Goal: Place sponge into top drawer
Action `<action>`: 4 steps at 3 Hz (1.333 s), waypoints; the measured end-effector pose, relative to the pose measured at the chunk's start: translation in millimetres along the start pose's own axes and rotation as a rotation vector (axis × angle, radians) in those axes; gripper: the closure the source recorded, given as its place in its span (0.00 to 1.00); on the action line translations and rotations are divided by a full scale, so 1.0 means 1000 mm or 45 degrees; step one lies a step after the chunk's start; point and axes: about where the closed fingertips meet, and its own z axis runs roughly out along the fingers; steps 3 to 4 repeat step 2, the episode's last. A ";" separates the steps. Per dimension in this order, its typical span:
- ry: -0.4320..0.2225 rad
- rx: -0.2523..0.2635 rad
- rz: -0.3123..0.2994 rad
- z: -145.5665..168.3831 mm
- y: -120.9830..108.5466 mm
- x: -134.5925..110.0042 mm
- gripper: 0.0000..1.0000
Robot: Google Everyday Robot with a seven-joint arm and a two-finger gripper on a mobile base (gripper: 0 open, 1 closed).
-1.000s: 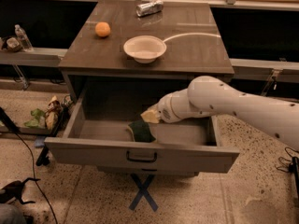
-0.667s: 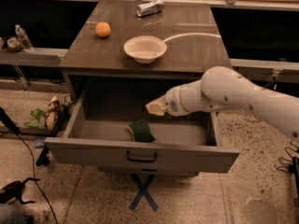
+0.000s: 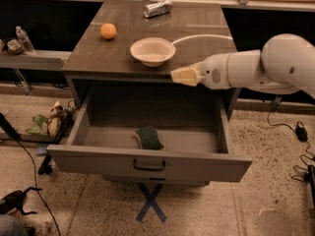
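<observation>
Student: Sponge (image 3: 149, 137): position and make?

Instructor: Small rectangular block, dark green scouring face up, with a sliver of yellow foam showing at its left edge. It lies flat on the floor of the top drawer (image 3: 98, 162), near the front panel and roughly midway between the side walls.

Student: And the drawer itself?

Instructor: Wide, shallow box of grey-brown wood, pulled open. The front panel is flat, with a thin dark metal bar handle (image 3: 149, 165) at its centre.

Student: Where is the end effector (image 3: 183, 76)?

Instructor: At the tip of the smooth white arm (image 3: 256, 69) that enters from the right. It is a cream-coloured tapering wedge pointing left, level with the front edge of the table (image 3: 197, 23). It sits above the open drawer, well apart from the sponge. Whether it is spread or pressed together cannot be told from this angle.

Student: What rests on the table?

Instructor: On the dark wood-grain top are a round white bowl (image 3: 152, 51) and an orange ball (image 3: 108, 31) to the bowl's left. A crinkled silver can (image 3: 158, 8) lies on its side at the rear, and a thin white streak of light curves away from the bowl's right.
</observation>
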 end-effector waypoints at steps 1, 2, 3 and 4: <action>-0.118 -0.002 -0.018 -0.022 -0.006 -0.034 1.00; -0.120 -0.004 -0.021 -0.021 -0.005 -0.036 0.84; -0.120 -0.004 -0.021 -0.021 -0.005 -0.036 0.84; -0.120 -0.004 -0.021 -0.021 -0.005 -0.036 0.84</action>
